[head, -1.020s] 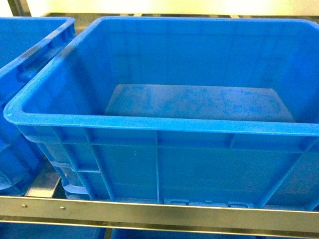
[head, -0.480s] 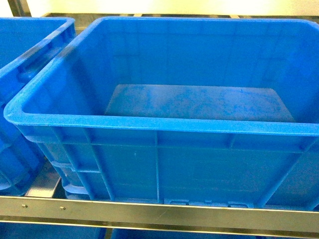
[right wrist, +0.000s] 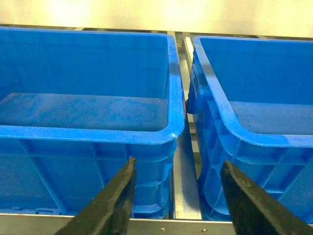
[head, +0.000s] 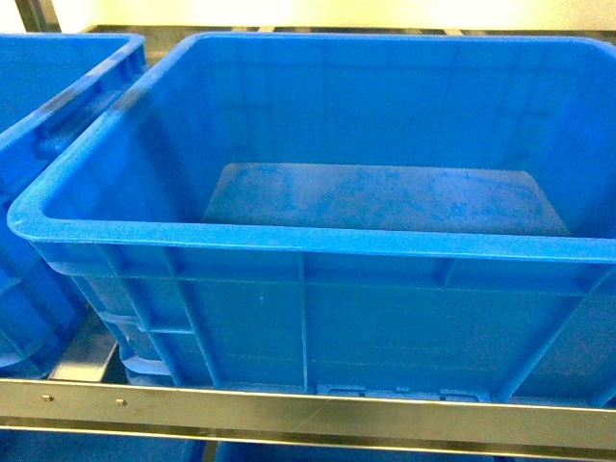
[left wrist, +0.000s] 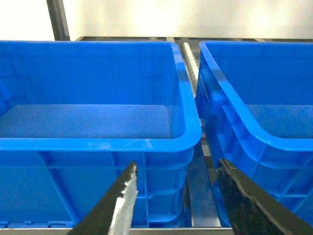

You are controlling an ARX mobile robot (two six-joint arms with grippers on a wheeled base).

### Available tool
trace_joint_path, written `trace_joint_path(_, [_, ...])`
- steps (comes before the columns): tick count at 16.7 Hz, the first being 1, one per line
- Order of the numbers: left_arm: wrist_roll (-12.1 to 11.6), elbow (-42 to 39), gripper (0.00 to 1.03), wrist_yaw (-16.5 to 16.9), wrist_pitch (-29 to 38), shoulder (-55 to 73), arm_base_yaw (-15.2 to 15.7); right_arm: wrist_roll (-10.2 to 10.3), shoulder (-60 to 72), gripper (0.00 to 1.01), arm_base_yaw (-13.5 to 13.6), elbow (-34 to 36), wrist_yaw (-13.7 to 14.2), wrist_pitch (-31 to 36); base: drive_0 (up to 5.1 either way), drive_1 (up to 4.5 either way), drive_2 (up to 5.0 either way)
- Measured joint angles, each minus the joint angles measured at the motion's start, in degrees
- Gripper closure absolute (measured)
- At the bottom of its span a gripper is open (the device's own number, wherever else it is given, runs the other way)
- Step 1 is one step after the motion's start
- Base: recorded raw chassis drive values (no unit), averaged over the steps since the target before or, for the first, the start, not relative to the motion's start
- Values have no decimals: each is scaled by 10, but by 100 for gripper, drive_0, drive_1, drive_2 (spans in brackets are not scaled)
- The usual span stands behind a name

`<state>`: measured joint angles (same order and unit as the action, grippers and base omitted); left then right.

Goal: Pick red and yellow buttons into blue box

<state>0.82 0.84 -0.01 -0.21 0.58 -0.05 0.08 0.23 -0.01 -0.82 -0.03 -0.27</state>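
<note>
The blue box [head: 289,236] fills the head view: a deep crate with a thick rim, ribbed walls and a scuffed floor with nothing on it. The red and yellow buttons are out of view in every frame. Neither gripper shows in the head view. In the left wrist view my left gripper [left wrist: 177,164] is open and holds nothing, low in front of the gap between two crates, with the blue box [left wrist: 234,112] on its right. My right gripper [right wrist: 178,162] is open too, before the gap beside the blue box [right wrist: 98,133].
A second blue crate [head: 58,106] stands left of the box, also seen as the left crate [left wrist: 98,144]. Another crate [right wrist: 244,132] stands to the box's right. All rest on a metal shelf with a front rail [head: 289,409]. Narrow gaps separate the crates.
</note>
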Motion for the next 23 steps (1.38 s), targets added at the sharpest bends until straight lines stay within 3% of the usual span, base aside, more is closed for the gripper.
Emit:
trace_joint_path(4, [0, 0, 12, 0, 0, 0, 0, 0, 0, 7, 0, 0, 0, 0, 0, 0, 0])
trace_joint_path(5, [-1, 0, 3, 0, 0, 0, 0, 0, 0, 1, 0, 0, 0, 0, 0, 0, 0])
trace_joint_path(16, [-2, 0, 5, 0, 0, 0, 0, 0, 0, 3, 0, 0, 0, 0, 0, 0, 0])
trace_joint_path(23, [-2, 0, 5, 0, 0, 0, 0, 0, 0, 3, 0, 0, 0, -1, -476, 216, 294])
